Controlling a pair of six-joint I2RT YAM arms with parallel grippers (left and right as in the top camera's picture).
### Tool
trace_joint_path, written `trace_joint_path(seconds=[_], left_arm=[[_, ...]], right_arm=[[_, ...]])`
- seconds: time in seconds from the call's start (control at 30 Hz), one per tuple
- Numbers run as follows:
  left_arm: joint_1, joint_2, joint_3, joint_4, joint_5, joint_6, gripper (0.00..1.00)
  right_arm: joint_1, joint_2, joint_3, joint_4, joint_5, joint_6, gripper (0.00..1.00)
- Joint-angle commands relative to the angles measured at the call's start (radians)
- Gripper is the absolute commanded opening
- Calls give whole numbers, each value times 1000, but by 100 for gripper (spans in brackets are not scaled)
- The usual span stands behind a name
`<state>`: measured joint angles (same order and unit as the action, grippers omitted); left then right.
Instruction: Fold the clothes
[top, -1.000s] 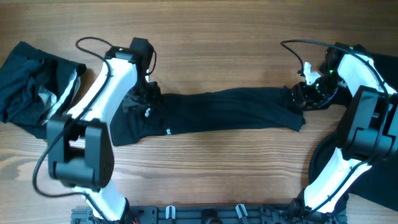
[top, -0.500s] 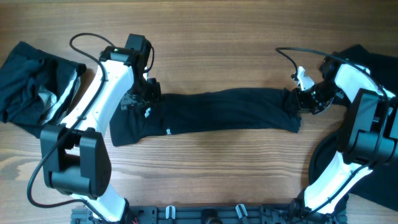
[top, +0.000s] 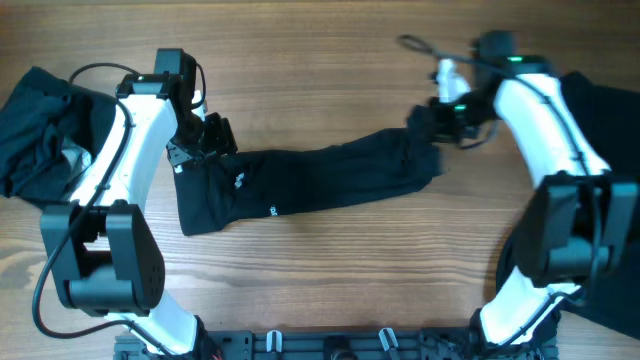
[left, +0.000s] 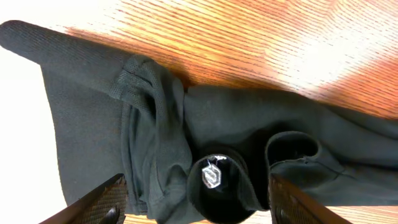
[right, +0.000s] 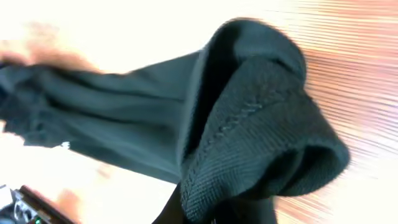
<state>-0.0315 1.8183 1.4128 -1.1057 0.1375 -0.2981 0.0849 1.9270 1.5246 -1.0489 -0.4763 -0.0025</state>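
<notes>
Wooden table (top: 330, 270): dark pile (top: 40, 120) beside garment (top: 320, 175).

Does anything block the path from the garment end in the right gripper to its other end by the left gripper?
Nothing visible: between the right gripper and left gripper lies only the black garment itself.

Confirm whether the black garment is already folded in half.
No, the black garment lies as one long strip between left gripper and right gripper.
</notes>
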Motion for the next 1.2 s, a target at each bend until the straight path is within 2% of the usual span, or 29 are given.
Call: trace_joint_path(seconds=[0.0, 0.13, 0.23, 0.3, 0.33, 0.37, 0.4, 0.47, 0.57, 0.73, 0.83, 0.9, 1.03, 1.07, 1.13, 1.17], left_arm=[[0, -20, -1, -2, 27, -2, 73], [0, -20, -1, -2, 27, -2, 75], [0, -20, -1, -3, 27, -1, 75], [0, -20, -1, -4, 27, -1, 75], [0, -20, -1, -5, 27, -1, 75], [0, -20, -1, -5, 27, -2, 75], [0, -20, -1, -7, 27, -2, 75], [0, -20, -1, -12, 27, -2, 75], [0, -20, -1, -16, 26, -2, 78], [1, -18, -24, -51, -58, -2, 98], [2, -18, -79, -10, -107, -3, 100], [2, -16, -153, 74, -110, -3, 100], [2, 4, -294, 230, -30, -5, 99], [2, 6, -321, 259, 0, -5, 95], [1, 9, -363, 301, 19, -5, 85], [1, 9, -387, 320, 18, -5, 71]], right_arm=[[158, -16, 16, 60, -45, 137, 4], [336, -4, 13, 133, -41, 216, 5], [403, 13, 5, 136, -14, 227, 6], [425, 26, 5, 149, -12, 241, 11], [431, 30, 5, 161, -19, 241, 16], [443, 33, 5, 182, -35, 240, 26], [448, 33, 5, 200, -76, 239, 27], [444, 33, 5, 228, -171, 189, 28], [411, 32, 6, 229, -168, 187, 30], [319, 23, 6, 105, 103, 216, 31], [297, 23, 6, 49, 208, 214, 31], [294, 23, 6, 37, 237, 212, 32], [294, 23, 6, 36, 237, 211, 33], [294, 23, 6, 36, 238, 211, 33], [294, 23, 6, 36, 241, 211, 33], [294, 23, 6, 35, 240, 211, 33]])
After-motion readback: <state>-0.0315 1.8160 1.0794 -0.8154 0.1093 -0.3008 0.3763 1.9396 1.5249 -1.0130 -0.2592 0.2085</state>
